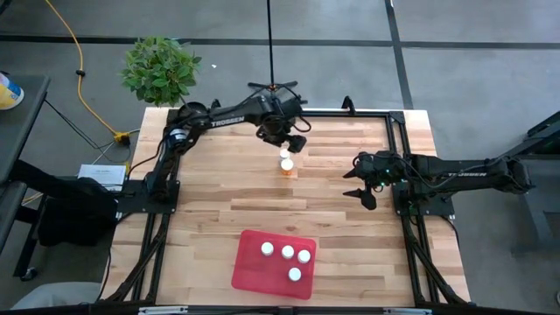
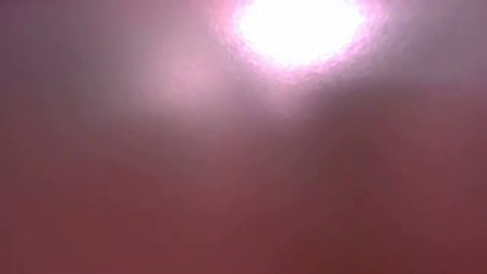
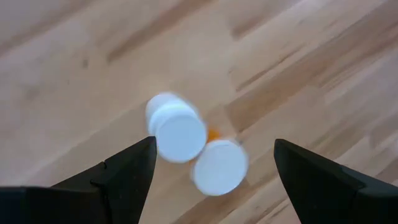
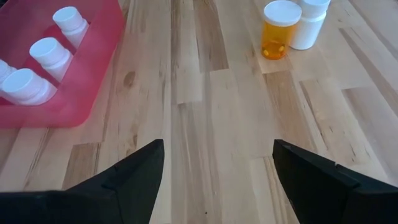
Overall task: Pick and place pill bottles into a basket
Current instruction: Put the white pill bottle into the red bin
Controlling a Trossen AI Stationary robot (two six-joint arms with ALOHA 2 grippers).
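Two pill bottles with white caps stand side by side on the table's far middle. In the left wrist view their caps show from above. In the right wrist view one has an orange body and the other looks white. My left gripper hangs open above them, a finger on either side, touching neither. The red basket lies near the front edge and holds several upright bottles. My right gripper is open and empty at the right, over bare wood.
A potted green plant stands off the table's far left corner. Black frame rails run along the table's sides. The low view is filled by a red blur and a bright glare and shows nothing of the table.
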